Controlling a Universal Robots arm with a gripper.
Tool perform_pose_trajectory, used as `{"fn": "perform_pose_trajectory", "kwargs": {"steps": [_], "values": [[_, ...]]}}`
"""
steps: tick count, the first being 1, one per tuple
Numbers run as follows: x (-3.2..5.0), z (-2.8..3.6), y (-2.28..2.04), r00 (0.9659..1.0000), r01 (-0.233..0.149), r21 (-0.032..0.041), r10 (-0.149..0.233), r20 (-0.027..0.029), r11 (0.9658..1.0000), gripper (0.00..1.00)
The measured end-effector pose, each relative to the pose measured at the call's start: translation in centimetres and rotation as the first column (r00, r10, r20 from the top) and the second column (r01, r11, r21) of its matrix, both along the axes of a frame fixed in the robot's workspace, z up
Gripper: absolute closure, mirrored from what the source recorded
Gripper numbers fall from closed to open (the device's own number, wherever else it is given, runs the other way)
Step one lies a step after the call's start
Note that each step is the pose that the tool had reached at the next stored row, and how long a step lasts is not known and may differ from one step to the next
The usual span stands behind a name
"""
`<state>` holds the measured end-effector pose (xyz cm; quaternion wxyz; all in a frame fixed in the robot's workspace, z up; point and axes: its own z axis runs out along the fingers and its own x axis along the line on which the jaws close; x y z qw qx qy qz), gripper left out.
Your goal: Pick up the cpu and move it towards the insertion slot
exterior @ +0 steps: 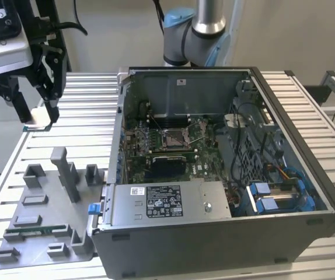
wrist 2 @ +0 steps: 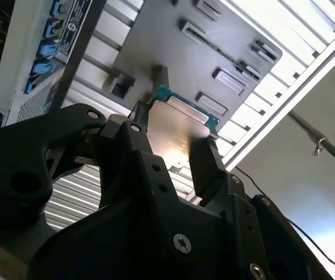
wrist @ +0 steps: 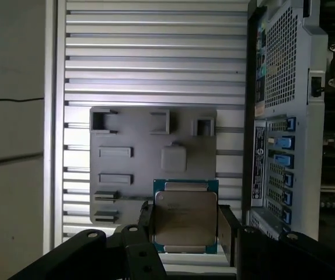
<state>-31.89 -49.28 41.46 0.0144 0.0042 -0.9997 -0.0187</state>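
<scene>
The pincer (exterior: 38,115) is clamping the cpu (exterior: 36,122) by two opposite edges. In both wrist views I am seeing one dark finger (wrist: 147,228) pressing each side of the chip. The cpu (wrist: 185,220) is sitting flat between them, its silvery top facing the first wrist view's camera and its green rim showing around it. In the second wrist view the cpu (wrist 2: 176,129) is catching the light between the pincer (wrist 2: 170,149) tips.

From the exterior view I am judging the chip to be hanging in the air, clear of the grey tray (exterior: 45,192) and over it. It is high above the tray, outside the computer case (exterior: 214,233).

The relation that matters to me is sideways. The insertion slot (exterior: 173,137) is lying well apart from the pincer, toward the exterior view's right. It is down on the green motherboard inside the open case, its silver frame and brownish centre facing up. The case's near side wall is standing between the two, so I am reading the slot as lower than the chip and behind that wall. Being square, the chip is giving me no long axis. In the first wrist view its edges are running roughly parallel to the tray (wrist: 144,140) and to the case wall.
</scene>
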Motion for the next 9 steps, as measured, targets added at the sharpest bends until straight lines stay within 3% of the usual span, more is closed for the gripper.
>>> {"fn": "perform_pose_trajectory", "kwargs": {"steps": [9], "values": [[2.72,0.03,0.0,1.0,0.0,0.0,0.0,-0.0063,1.0,1.0]]}}
